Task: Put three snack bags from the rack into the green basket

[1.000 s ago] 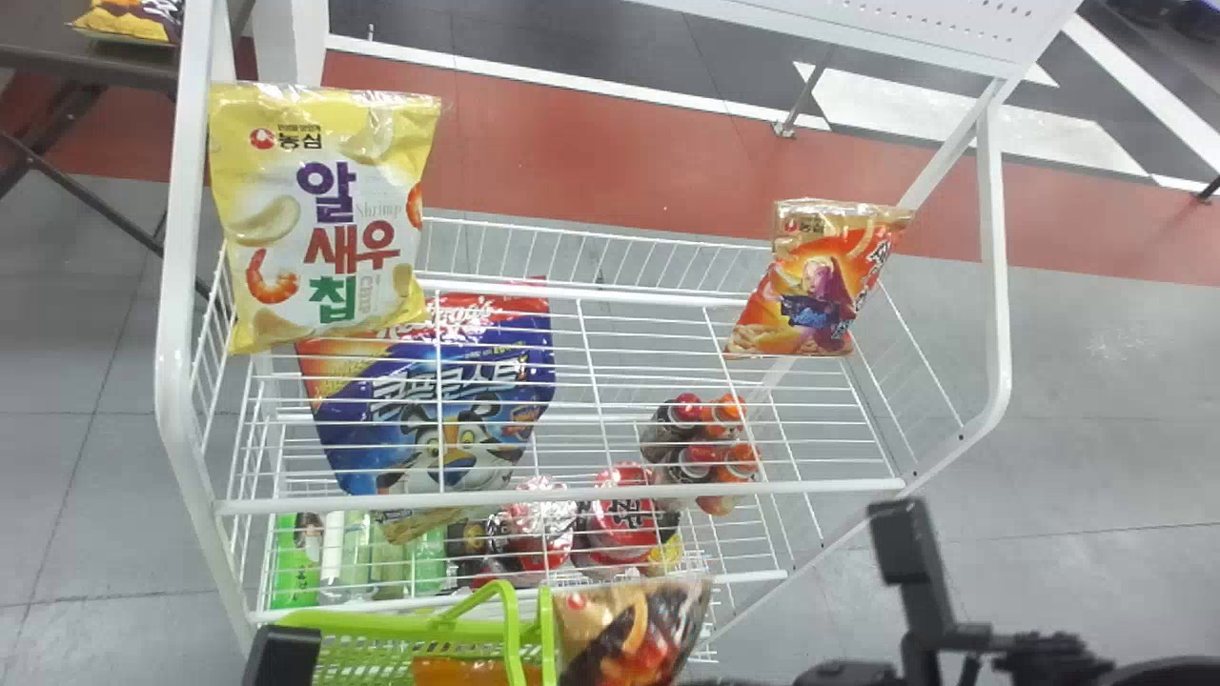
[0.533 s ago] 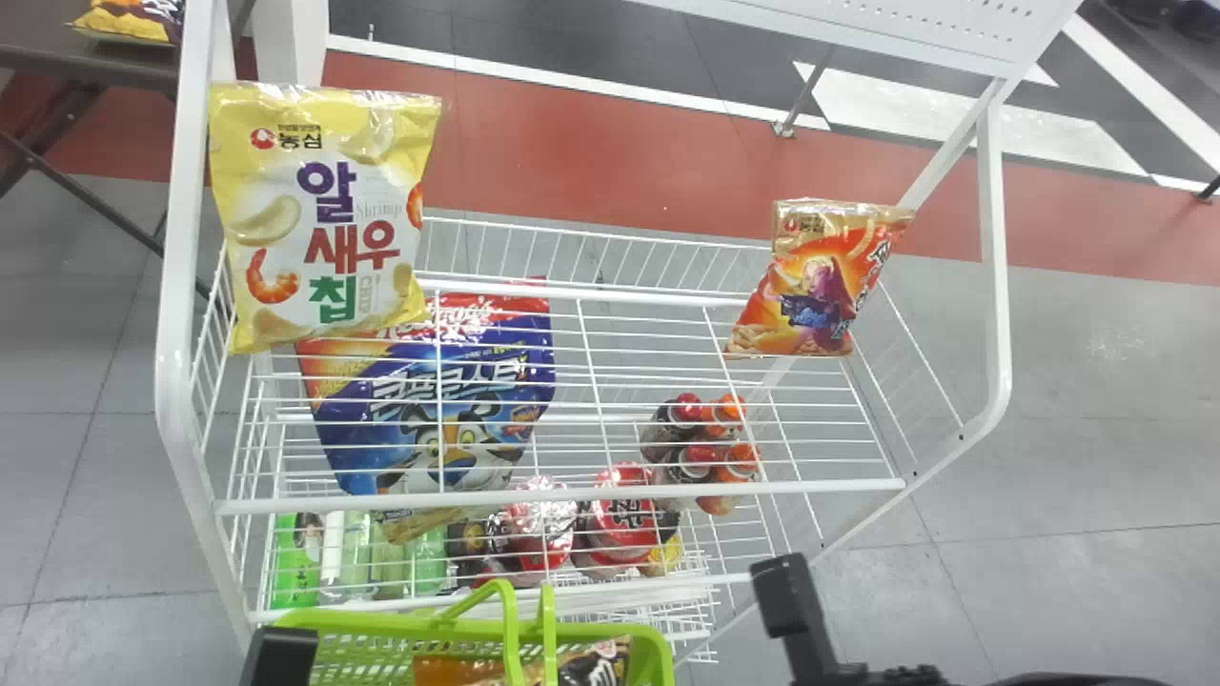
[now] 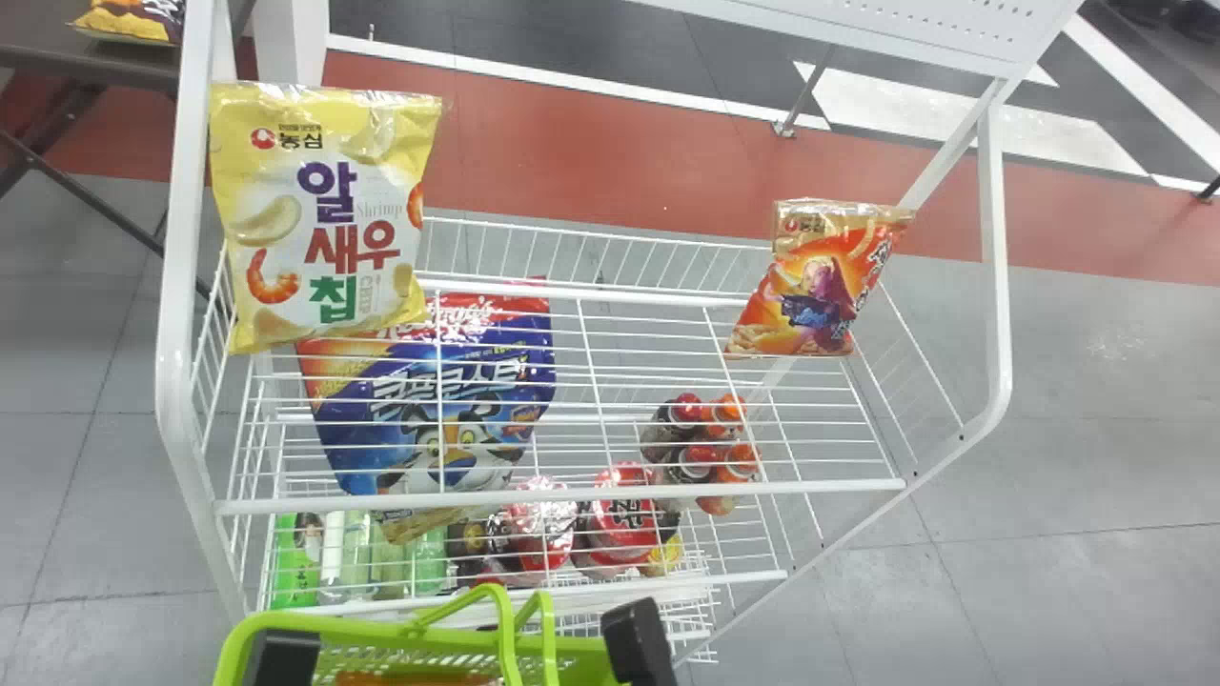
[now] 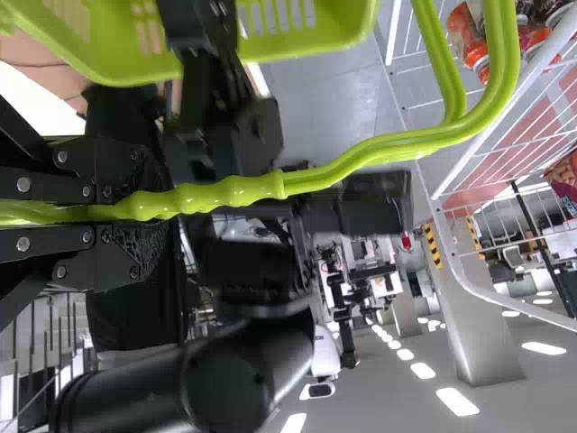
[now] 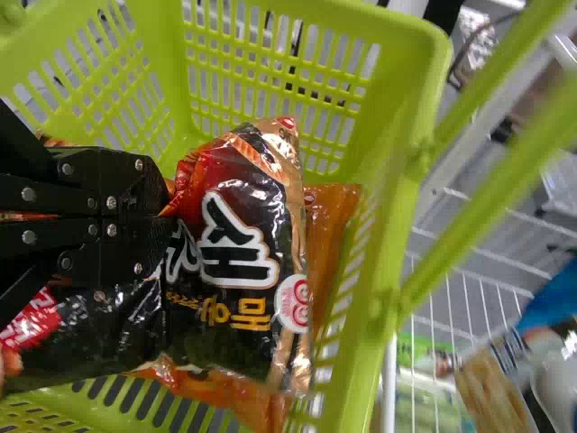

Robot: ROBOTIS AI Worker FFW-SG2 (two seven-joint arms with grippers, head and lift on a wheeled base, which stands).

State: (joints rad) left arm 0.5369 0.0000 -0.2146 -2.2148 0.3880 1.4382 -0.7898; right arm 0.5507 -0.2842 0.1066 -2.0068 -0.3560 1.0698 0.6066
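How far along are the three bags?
Done: an orange bag lies in the green plastic basket. In hand: the right gripper holds a glossy black bag inside it. Left: release, then likely one more; a yellow bag sits on the white wire rack.

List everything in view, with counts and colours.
Rack: one, white, centre
Basket: one, green, head view's bottom edge
Handles: two, green, on basket
Dark snack bag: one, black-red, in basket
Orange bag: at least one, orange, beneath it
Yellow bag: one, rack's left
Small bag: one, orange-red, rack's right
Large bag: one, blue-red, lower shelf
Bottles: several, red and orange caps, lower shelf
Table: one, dark, upper left
Left gripper: one, black, holding handles
Right gripper: one, black, holding dark snack bag
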